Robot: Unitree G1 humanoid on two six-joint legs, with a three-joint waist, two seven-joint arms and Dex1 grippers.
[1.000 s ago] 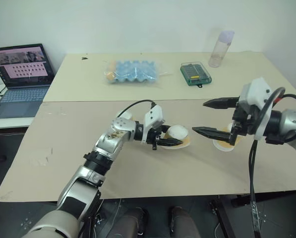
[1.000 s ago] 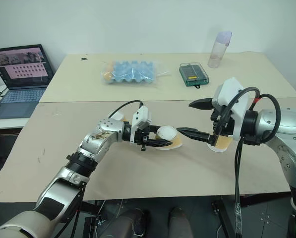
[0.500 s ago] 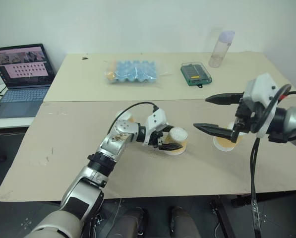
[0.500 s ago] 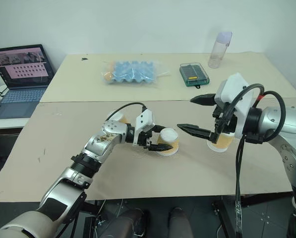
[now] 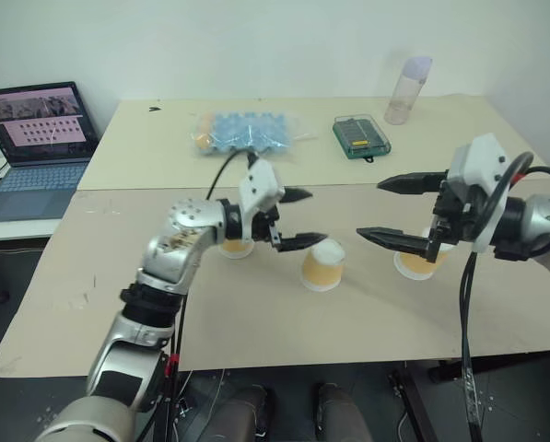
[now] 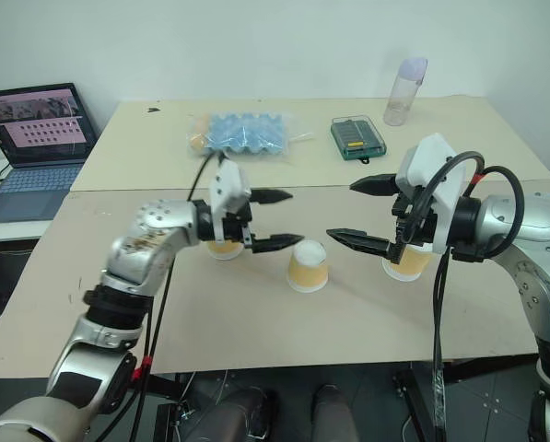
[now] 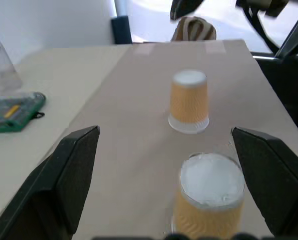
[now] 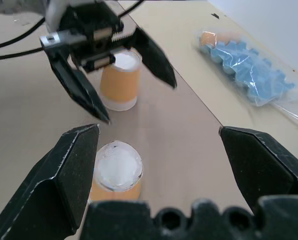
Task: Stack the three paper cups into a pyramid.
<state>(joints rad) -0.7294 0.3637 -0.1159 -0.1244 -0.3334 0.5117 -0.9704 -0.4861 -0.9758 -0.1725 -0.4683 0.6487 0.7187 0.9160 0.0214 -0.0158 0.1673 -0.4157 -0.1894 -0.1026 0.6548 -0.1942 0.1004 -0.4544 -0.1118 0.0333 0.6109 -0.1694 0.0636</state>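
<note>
Standing on the near half of the counter (image 5: 256,313), in a row along its near edge and well apart: left cup (image 5: 236,247), middle cup (image 5: 322,265), right cup (image 5: 415,267). All mouth-down, white bases up, long axes upright. No stacking done yet.

Left tool (image 5: 313,217): spread wide, gripping nothing, hanging above the counter, pointing level toward the right edge. Right tool (image 5: 370,210): likewise gaping wide and empty, pointing toward the left edge and a little downward, fingertips facing those of the left tool across a gap.

Deciding relation: middle cup below that gap, just under the left tool's fingertips and slightly toward the near edge. About equally reachable by either arm, perhaps a touch closer to the left. Left cup back behind the left tool's fingers, toward its wrist, partly hidden. Right cup beneath the right tool's nearer finger, also partly hidden.

Probably calls for drawing two cups together as a base, then lifting the third onto both. With cups upright and tools roughly level, seems to suit a side grasp around the tapered wall: lower, straddle, close gently. Some risk of crushing the thin paper, or of tipping a light cup through a one-sided first touch.
</note>
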